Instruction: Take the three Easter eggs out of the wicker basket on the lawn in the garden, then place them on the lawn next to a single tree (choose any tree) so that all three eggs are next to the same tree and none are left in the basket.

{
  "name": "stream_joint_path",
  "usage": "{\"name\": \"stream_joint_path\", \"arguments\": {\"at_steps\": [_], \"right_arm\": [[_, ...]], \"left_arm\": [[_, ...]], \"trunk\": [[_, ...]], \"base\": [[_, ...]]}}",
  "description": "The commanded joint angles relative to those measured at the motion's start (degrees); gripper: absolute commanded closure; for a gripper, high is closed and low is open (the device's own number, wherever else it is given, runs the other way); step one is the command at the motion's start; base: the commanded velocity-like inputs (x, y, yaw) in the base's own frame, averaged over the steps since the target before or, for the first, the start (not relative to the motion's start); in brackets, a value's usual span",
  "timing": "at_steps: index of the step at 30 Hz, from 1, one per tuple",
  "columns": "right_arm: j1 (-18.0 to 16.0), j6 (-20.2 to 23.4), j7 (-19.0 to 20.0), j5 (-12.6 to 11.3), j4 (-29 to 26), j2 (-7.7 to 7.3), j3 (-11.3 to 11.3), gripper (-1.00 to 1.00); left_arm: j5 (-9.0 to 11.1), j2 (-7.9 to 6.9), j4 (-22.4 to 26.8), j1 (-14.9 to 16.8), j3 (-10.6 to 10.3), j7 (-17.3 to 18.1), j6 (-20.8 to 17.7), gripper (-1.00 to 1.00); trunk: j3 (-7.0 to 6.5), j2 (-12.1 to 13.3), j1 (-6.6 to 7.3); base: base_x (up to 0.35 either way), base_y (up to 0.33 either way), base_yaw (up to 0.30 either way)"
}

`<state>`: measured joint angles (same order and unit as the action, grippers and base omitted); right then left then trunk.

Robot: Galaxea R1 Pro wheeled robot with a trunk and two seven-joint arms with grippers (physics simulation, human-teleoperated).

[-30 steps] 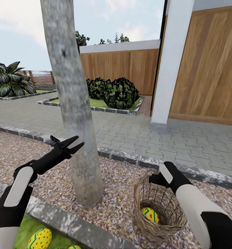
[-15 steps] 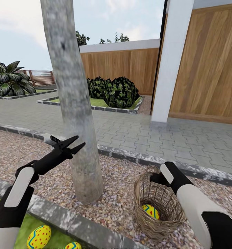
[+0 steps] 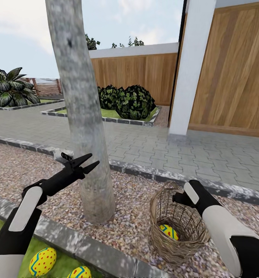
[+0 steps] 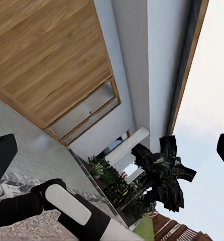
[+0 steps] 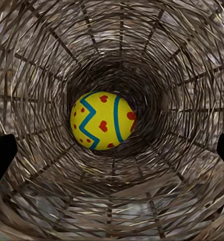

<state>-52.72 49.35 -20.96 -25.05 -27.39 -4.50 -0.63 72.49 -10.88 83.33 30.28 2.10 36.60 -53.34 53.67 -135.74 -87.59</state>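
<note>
The wicker basket [image 3: 183, 239] rests tilted on the pebble gravel, right of the tree [image 3: 85, 135]. One Easter egg [image 3: 168, 232] lies inside it, yellow with red dots and blue zigzags. My right gripper [image 3: 176, 199] is at the basket's mouth. In the right wrist view it is open [image 5: 112, 155], and the egg [image 5: 103, 120] sits deep in the basket [image 5: 182, 55] ahead, untouched. Two more eggs [image 3: 42, 261] [image 3: 80, 272] lie on the lawn [image 3: 62, 266] near the tree's base. My left gripper [image 3: 86, 162] hangs open and empty beside the trunk.
A grey stone kerb [image 3: 63, 241] separates the lawn from the gravel strip [image 3: 133, 216]. Beyond lie grey paving [image 3: 152, 146], a white pillar [image 3: 191, 69], a wooden fence [image 3: 234, 73] and dark shrubs [image 3: 131, 102]. The left wrist view looks up at the house wall [image 4: 46, 55].
The head view has shifted slightly, so the eggs on the lawn show more fully. My left gripper has drifted a little to the right. The right gripper stays at the basket's mouth.
</note>
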Motion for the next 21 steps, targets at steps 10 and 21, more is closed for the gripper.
{"name": "stream_joint_path", "arguments": {"at_steps": [10,21], "right_arm": [[-1.5,0.1,-0.4,-1.1,1.0,0.0,-0.2,-1.0],[-3.3,0.1,0.0,-1.1,2.5,0.28,-0.2,-1.0]], "left_arm": [[0.0,0.07,0.0,0.0,-0.9,0.2,-0.3,-1.0],[0.3,0.03,0.1,0.0,-1.1,0.2,-0.3,-1.0]], "trunk": [[1.86,-4.0,-2.19],[3.93,-7.5,-4.14]], "base": [[0.0,0.0,0.0],[0.0,0.0,0.0]]}}
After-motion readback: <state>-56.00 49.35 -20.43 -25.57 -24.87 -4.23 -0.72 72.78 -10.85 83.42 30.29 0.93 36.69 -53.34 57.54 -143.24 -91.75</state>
